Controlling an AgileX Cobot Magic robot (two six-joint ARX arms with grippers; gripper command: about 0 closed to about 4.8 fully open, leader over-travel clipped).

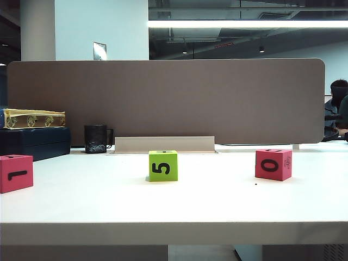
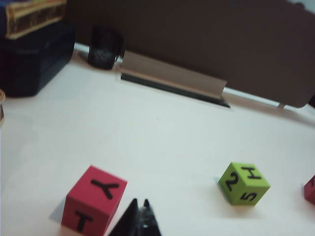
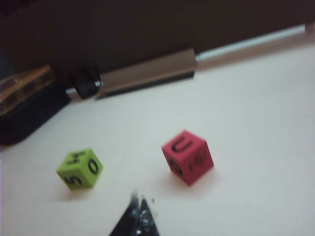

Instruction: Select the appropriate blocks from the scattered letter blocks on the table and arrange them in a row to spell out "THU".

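The left gripper (image 2: 139, 216) hangs closed and empty above the table, well short of the red T block (image 2: 94, 200); the right gripper (image 3: 138, 216), also closed and empty, hovers well short of the green block (image 3: 79, 168) and the red U block (image 3: 187, 156). The blocks sit well apart across the white table (image 1: 217, 201), the T block at its left edge, bare surface between.

- You have a brown partition panel (image 1: 163, 100) behind the desk.
- A black mug (image 1: 96, 138) stands beside a dark box (image 1: 35, 142) (patterned yellow-edged box (image 1: 33, 118) on top).
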